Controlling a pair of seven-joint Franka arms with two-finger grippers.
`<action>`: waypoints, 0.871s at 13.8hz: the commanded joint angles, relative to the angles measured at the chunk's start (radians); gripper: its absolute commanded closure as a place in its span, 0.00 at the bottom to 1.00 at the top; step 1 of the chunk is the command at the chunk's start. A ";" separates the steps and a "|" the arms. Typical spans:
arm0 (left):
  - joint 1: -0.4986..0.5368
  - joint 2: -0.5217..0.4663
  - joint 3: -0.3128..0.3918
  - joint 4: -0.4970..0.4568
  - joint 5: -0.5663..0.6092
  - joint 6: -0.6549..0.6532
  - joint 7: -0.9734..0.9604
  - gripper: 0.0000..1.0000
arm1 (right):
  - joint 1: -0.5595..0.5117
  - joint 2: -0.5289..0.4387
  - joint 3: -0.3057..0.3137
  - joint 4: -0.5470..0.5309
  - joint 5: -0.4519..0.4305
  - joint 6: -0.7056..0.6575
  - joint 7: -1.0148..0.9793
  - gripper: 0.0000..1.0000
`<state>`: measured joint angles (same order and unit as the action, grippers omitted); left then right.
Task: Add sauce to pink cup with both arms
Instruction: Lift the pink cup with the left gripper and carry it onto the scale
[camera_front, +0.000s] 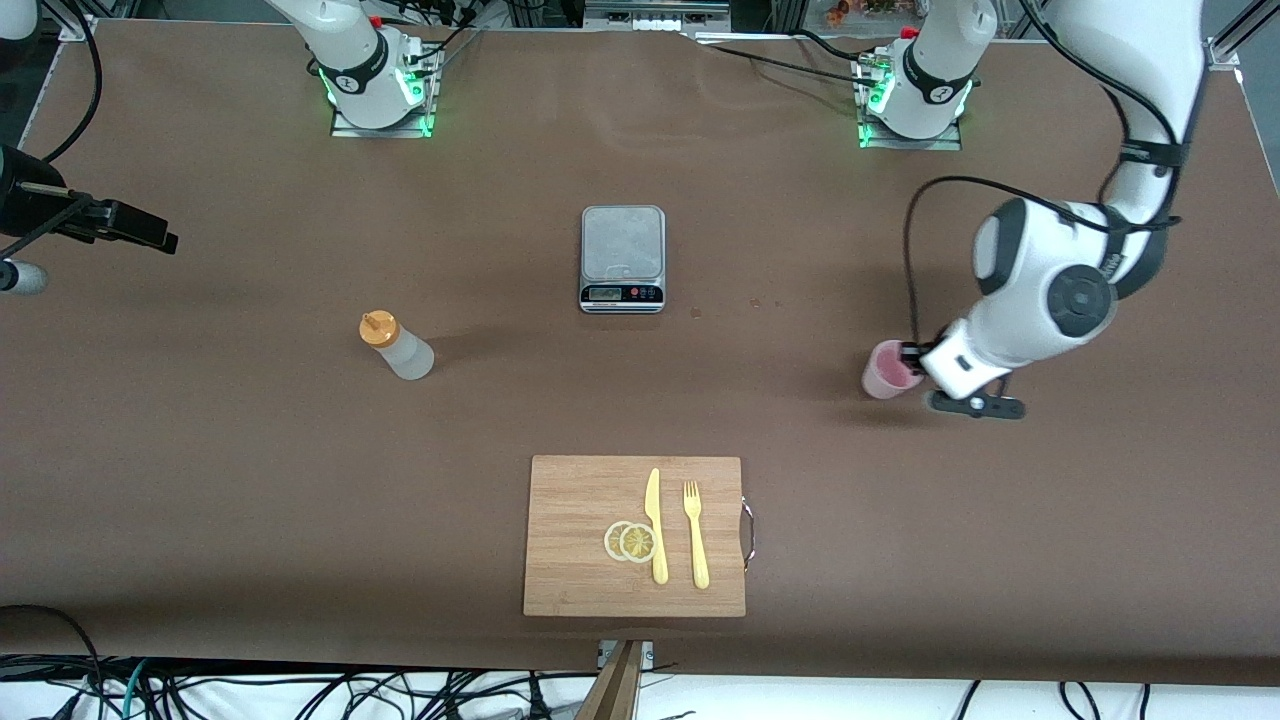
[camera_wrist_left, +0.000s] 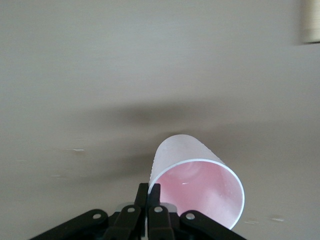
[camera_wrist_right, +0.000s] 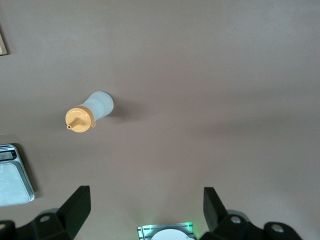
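The left gripper holds the pink cup in the air, toward the left arm's end of the table; in the left wrist view its fingers are pinched together on the cup's rim wall, one inside and one outside. The cup looks light, thin-walled and smooth, so a rim pinch may let it swing or flex; a hold lower on the body would likely be steadier. The sauce stands upright toward the right arm's end, well apart from the scale. Its soft translucent body will likely give under pressure, so the mid-body is the place to grasp. The right gripper hangs spread wide high above the table, waiting
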<state>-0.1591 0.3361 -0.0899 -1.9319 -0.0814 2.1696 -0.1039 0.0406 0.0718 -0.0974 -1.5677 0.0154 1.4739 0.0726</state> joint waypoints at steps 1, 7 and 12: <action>-0.003 -0.014 -0.136 0.016 -0.012 -0.028 -0.213 1.00 | -0.004 0.006 0.002 0.018 0.003 -0.004 -0.004 0.00; -0.221 0.004 -0.203 0.016 -0.015 0.010 -0.541 1.00 | -0.004 0.006 0.002 0.018 0.000 0.003 -0.004 0.00; -0.420 0.078 -0.206 0.014 -0.017 0.124 -0.824 1.00 | -0.004 0.006 0.002 0.018 -0.006 0.020 -0.004 0.00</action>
<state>-0.5206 0.3837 -0.3086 -1.9211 -0.0815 2.2532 -0.8491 0.0403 0.0718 -0.0975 -1.5677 0.0152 1.4939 0.0726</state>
